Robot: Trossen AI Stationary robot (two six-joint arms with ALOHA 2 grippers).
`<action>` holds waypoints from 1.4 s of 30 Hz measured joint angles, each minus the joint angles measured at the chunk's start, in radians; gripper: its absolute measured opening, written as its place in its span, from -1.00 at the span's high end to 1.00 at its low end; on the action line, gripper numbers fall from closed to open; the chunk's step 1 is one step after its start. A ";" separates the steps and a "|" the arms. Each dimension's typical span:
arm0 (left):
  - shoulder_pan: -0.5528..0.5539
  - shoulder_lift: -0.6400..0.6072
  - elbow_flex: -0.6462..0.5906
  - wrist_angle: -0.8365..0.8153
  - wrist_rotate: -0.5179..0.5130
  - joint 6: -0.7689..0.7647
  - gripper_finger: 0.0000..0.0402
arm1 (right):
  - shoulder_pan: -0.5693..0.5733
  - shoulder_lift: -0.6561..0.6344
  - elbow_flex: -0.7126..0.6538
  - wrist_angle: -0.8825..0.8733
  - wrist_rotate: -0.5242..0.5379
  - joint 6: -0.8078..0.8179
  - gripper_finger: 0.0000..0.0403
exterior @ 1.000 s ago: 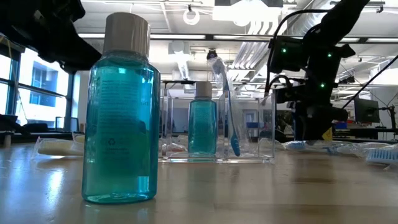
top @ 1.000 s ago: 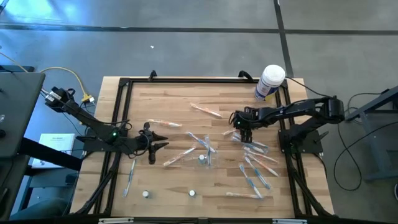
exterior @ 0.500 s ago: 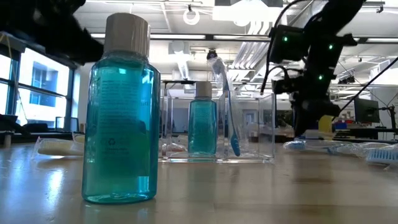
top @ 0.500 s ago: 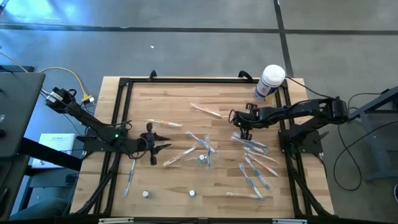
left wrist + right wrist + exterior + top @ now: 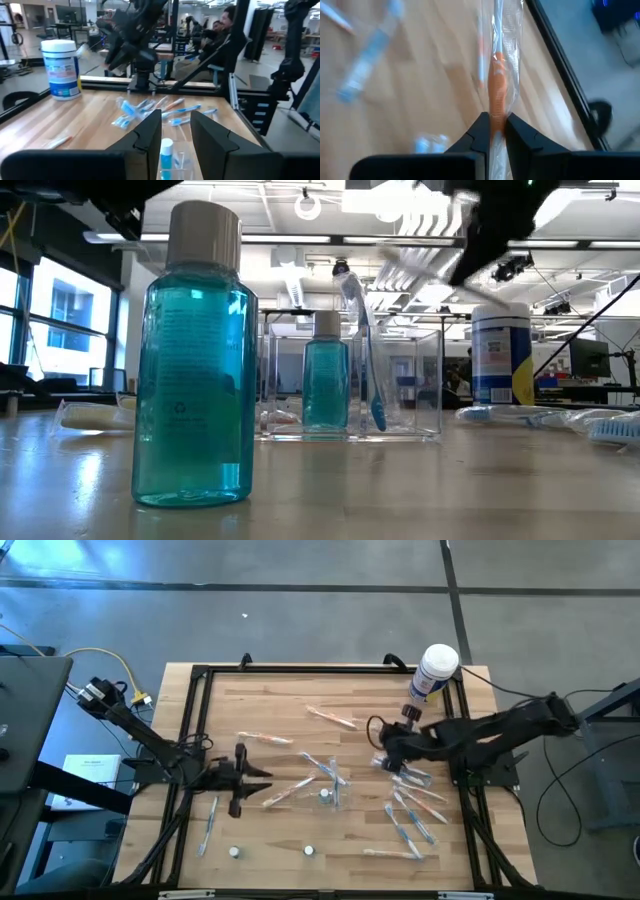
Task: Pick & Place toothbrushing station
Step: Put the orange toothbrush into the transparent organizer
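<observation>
The toothbrushing station (image 5: 328,787) is a see-through holder at mid-table; in the low view the station (image 5: 350,385) holds a small teal bottle and an upright toothbrush. My right gripper (image 5: 496,127) is raised above the table's right part (image 5: 386,746), shut on an orange toothbrush in a clear wrapper (image 5: 499,60). My left gripper (image 5: 175,137) hovers left of the station (image 5: 245,776), pointing level toward it, open, with nothing between its fingers. My right gripper pinches the wrapped toothbrush (image 5: 498,107) between its two fingers. The wrapper runs on past the fingertips in line with the fingers. It is lifted clear of the table, which shows blurred below it. The fingers slant downward.
Several wrapped toothbrushes (image 5: 415,805) lie at the right, others around the middle (image 5: 330,718). A white tub with a blue label (image 5: 434,672) stands at the far right corner. A small teal bottle (image 5: 195,370) stands near the low camera. A black frame (image 5: 190,740) rims the table.
My right gripper has risen steeply from the toothbrushes on the table's right part, taking the wrapped orange toothbrush up with it, and has turned about. It now clears the white tub in the low view. My left gripper has risen a little and tipped toward level.
</observation>
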 joint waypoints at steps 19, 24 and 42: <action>-0.016 0.529 0.300 0.420 0.048 0.302 0.03 | 0.411 0.201 0.022 0.818 0.002 -0.265 0.86; -0.016 0.590 0.391 0.419 0.034 0.334 0.03 | 0.404 0.296 0.021 0.969 0.003 -0.380 0.86; 0.035 0.603 0.416 0.405 0.038 0.290 0.03 | 0.305 0.382 0.021 1.147 -0.047 -0.510 0.86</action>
